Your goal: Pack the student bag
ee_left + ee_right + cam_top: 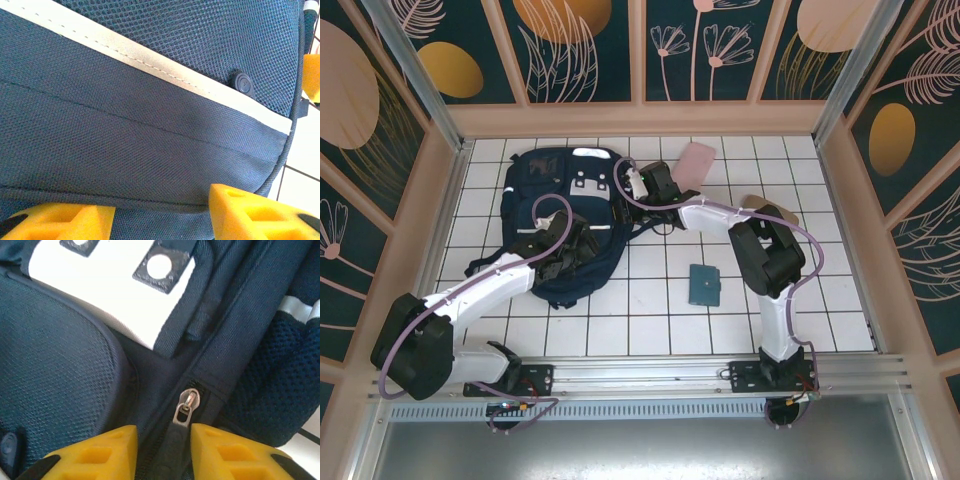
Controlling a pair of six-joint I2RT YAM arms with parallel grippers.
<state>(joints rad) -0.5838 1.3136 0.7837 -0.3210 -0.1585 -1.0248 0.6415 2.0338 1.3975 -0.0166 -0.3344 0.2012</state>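
Left fingers (pixel 250 210) spread over student bag (pixel 560 180) on white tiles (pixel 650 300); right fingers (pixel 95 455) flank zipper (pixel 186 407), grip unclear.

Arms reaching inward, left jaws apart, right jaws narrower

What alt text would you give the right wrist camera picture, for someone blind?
At the bottom edge, the yellow right gripper straddles the dark pull tab of a metal zipper slider on the navy student bag; whether it pinches the tab is unclear. A white patch with dark square slots sits above.
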